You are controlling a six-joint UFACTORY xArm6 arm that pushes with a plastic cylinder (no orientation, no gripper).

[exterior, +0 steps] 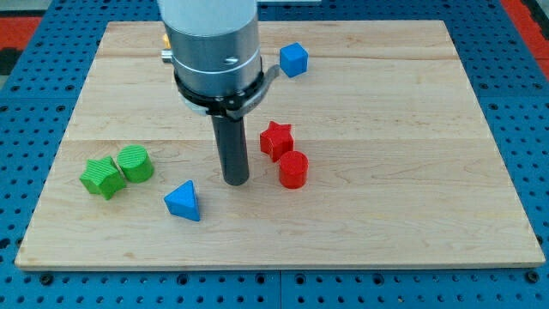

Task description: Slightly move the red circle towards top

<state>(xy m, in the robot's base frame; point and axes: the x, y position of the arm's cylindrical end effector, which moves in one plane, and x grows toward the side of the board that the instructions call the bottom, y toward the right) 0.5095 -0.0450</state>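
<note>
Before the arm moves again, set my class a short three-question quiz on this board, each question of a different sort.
1. True or false: my tip touches the red circle.
2. Which block lies nearest the view's top? A) blue cube B) blue triangle C) green circle
3. Fill in: the red star sits just above the red circle, so it stands in the way of a push towards the view's ____.

Key:
1. False: it stands to the circle's left, a gap between them.
2. A.
3. Top.
</note>
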